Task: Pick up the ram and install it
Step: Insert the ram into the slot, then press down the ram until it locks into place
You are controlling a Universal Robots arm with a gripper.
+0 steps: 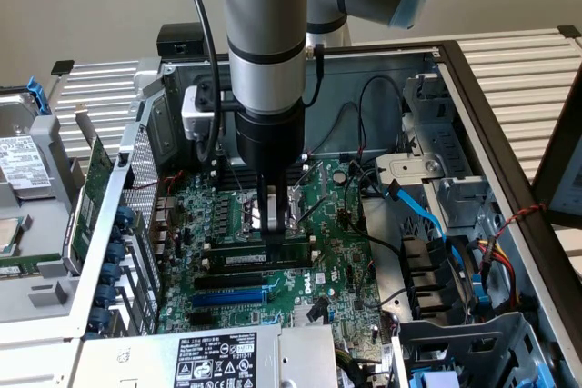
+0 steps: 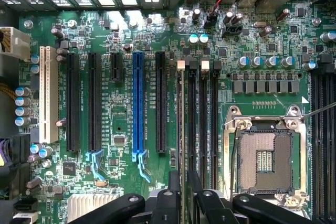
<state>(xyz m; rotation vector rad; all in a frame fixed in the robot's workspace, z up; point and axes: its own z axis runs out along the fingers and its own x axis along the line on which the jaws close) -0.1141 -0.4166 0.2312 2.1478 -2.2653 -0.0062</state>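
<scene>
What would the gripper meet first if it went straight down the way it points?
The ram, standing on edge in its slot right under the gripper. Depth is unclear, so they may already touch. Below the ram lies only the motherboard.

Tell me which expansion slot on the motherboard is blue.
The blue slot sits between a short black slot and a long black slot; the others are black or white.

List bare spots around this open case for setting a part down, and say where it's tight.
Free: the slatted table beyond the case wall on the exterior view's right, and the flat top of the power supply beside its label. Crowded: the cables between that wall and the motherboard, and the memory slots under the gripper.
</scene>
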